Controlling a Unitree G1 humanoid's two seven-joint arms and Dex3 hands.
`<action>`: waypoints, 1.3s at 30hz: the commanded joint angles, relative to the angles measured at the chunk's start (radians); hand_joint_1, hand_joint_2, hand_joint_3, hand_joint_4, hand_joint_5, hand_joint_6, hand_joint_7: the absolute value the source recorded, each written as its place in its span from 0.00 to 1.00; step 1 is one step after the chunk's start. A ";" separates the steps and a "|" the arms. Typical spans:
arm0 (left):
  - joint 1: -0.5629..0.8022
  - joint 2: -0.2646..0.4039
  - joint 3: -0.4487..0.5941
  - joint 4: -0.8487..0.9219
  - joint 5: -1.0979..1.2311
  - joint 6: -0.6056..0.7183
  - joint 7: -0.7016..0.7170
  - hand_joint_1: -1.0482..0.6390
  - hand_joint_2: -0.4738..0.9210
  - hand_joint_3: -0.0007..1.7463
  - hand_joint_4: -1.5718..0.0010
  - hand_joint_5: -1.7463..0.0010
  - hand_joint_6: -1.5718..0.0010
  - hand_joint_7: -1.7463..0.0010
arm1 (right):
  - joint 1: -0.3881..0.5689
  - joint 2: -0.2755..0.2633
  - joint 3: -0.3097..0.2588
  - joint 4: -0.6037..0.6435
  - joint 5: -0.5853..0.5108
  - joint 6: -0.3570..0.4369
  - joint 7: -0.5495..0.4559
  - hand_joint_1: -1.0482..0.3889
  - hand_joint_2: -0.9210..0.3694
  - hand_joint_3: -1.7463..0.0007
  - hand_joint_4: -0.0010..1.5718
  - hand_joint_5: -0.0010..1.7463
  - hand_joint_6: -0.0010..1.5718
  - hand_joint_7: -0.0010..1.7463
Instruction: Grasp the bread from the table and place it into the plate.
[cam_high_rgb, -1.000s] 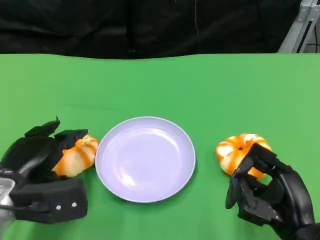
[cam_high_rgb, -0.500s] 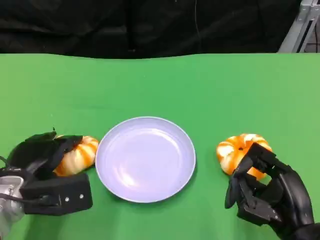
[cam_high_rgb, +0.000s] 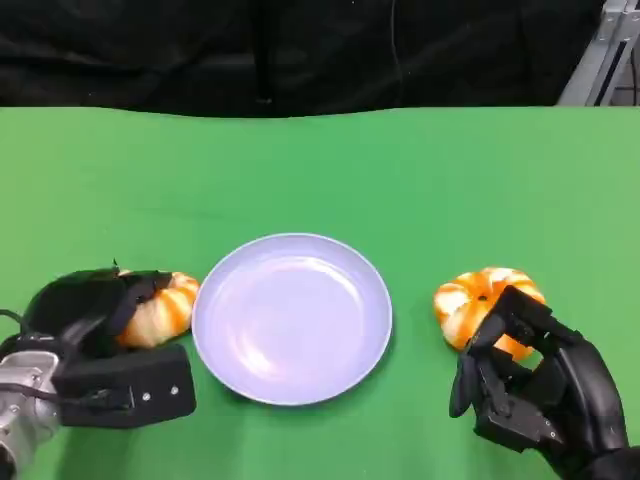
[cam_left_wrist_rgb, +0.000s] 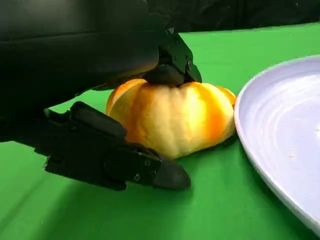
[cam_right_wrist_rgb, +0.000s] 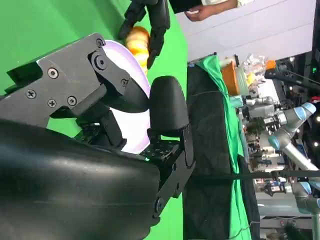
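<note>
A lavender plate (cam_high_rgb: 290, 318) lies in the middle of the green table. Left of it rests an orange-and-white bread (cam_high_rgb: 165, 306). My left hand (cam_high_rgb: 95, 340) wraps over that bread (cam_left_wrist_rgb: 172, 120); in the left wrist view upper fingers (cam_left_wrist_rgb: 170, 70) press on its top and the thumb (cam_left_wrist_rgb: 125, 162) lies against its lower side, with the plate's rim (cam_left_wrist_rgb: 250, 135) just beyond. A second bread (cam_high_rgb: 478, 298) sits right of the plate. My right hand (cam_high_rgb: 535, 390) hovers at its near side, fingers apart and partly curled, holding nothing.
The table's far edge meets a black curtain (cam_high_rgb: 300, 50). In the right wrist view the plate (cam_right_wrist_rgb: 132, 127) shows between my own fingers, with the left hand (cam_right_wrist_rgb: 147, 17) and its bread (cam_right_wrist_rgb: 137, 40) beyond, and a person's hand (cam_right_wrist_rgb: 200, 12) past the table.
My left hand has slid forward and closed its fingers over the left bread, covering more of it. The right hand, plate and right bread have not moved.
</note>
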 joint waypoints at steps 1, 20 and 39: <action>0.030 -0.007 0.025 0.019 -0.050 -0.059 0.086 0.58 1.00 0.17 0.41 0.69 0.32 0.89 | 0.004 -0.010 -0.009 -0.016 0.011 0.003 -0.002 0.65 0.28 0.31 0.55 1.00 0.40 0.99; 0.046 0.067 0.077 -0.092 -0.105 -0.148 0.196 0.59 0.88 0.37 0.57 0.00 0.56 0.12 | -0.001 -0.015 -0.023 0.009 0.017 -0.013 0.018 0.65 0.29 0.30 0.54 1.00 0.39 0.99; 0.055 -0.070 0.030 -0.334 -0.098 -0.153 0.001 0.57 0.85 0.43 0.59 0.00 0.61 0.08 | 0.003 -0.005 -0.015 -0.018 0.008 0.013 -0.001 0.65 0.28 0.31 0.54 1.00 0.39 0.98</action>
